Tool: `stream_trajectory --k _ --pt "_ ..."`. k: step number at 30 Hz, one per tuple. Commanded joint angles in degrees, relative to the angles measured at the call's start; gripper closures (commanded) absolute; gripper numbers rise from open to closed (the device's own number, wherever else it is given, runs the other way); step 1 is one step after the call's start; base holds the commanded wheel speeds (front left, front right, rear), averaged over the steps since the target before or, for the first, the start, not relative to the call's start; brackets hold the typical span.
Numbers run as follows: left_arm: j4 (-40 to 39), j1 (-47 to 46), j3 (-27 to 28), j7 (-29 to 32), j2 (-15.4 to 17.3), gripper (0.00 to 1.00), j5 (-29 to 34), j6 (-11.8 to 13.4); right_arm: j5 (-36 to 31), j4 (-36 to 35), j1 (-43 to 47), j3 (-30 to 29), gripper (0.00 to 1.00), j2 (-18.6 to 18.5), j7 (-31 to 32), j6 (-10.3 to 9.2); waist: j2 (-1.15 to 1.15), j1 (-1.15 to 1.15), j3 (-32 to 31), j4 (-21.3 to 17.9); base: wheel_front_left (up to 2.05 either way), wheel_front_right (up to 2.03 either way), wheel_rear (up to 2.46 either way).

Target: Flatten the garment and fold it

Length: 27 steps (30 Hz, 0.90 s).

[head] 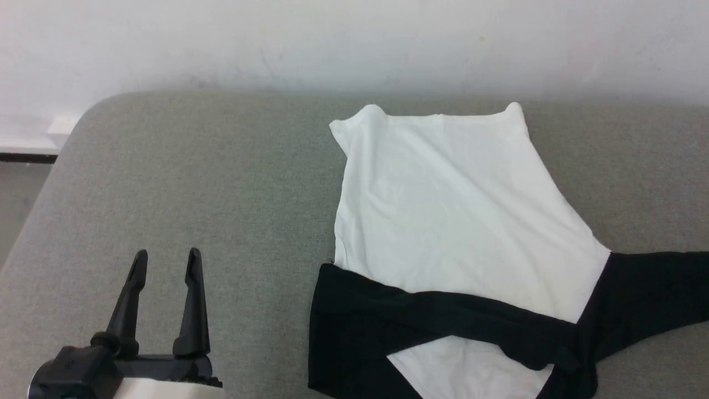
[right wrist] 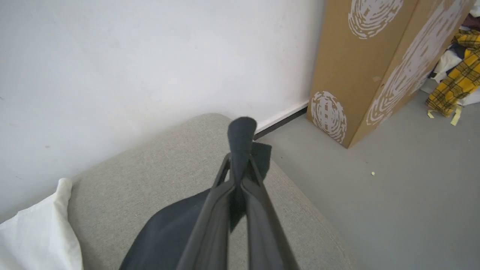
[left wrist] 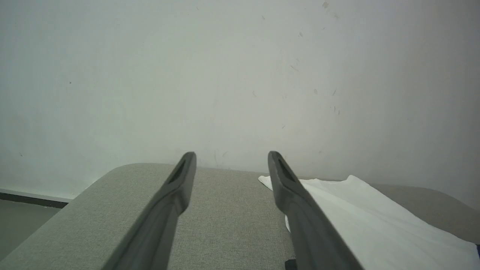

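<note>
Head view, nearest edge: the left gripper [head: 167, 254] stands at the lower left over the grey upholstered platform [head: 221, 194]. Its two long dark fingers are spread wide and hold nothing, well apart from the garment. Left wrist view agrees: the left gripper [left wrist: 231, 154] is fully spread, with bare grey fabric between the fingers.

The garment [head: 454, 205], a soft white T-shirt with black raglan sleeves, lies on the right half of the platform, shoulder end near, hem toward the wall. One folded sleeve [head: 432, 310] crosses the white body at the near end. The outstretched sleeve [head: 653, 288] runs off the right edge of the view. The white body lies mostly flat with shallow creases, and two hem corners jut out at the far end.

Right wrist view: the right gripper [right wrist: 239, 168] has its jaws closed tight on black sleeve fabric, and a tuft of it [right wrist: 240, 131] sticks out past the fingertips. The rest of the sleeve trails back toward the white body [right wrist: 37, 232].

Beyond the platform are a grey floor [right wrist: 393, 187], a tall brown cardboard box with white whorl prints [right wrist: 348, 67] against the white wall [right wrist: 150, 56], and, farthest, a yellow plaid cloth [right wrist: 453, 78].
</note>
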Motion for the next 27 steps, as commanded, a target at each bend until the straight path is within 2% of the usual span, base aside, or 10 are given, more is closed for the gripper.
stream_trajectory --k 1,4,11,18,23,27 --pt "-0.6 0.7 0.0 0.2 0.4 0.00 -0.1 0.2 1.3 -1.5 0.4 2.1 1.00 0.2 -0.1 -0.05 0.00 0.01 -1.3 -0.4 0.00 0.00 0.00" --pt "-1.0 0.8 -0.1 0.6 0.6 0.00 -0.1 0.2 4.4 -5.1 0.0 8.1 1.00 0.5 0.4 -0.05 0.00 0.01 -1.7 0.0 0.00 0.00 0.00" --pt "-1.6 1.0 -0.5 1.0 0.7 0.00 -0.3 0.2 11.1 -17.5 -1.9 26.4 1.00 3.5 3.2 -0.05 0.00 0.01 -2.6 1.6 0.00 0.00 0.00" --pt "-2.2 0.8 -0.7 1.3 1.0 0.00 -0.5 0.3 14.4 -26.7 -4.0 43.3 1.00 8.3 7.7 -0.05 0.00 0.01 -2.6 3.9 0.00 0.00 0.00" --pt "-2.3 0.3 -1.2 1.1 0.7 0.00 -0.7 0.3 15.3 -28.1 -3.7 54.0 1.00 10.8 9.7 -0.05 0.00 0.01 -1.6 5.8 0.00 0.00 0.00" --pt "-2.0 -0.2 -1.5 0.8 0.4 0.00 -0.7 0.4 16.0 -25.4 -2.2 61.2 1.00 11.6 10.0 -0.05 0.00 0.01 -0.4 7.1 0.00 0.00 0.00"
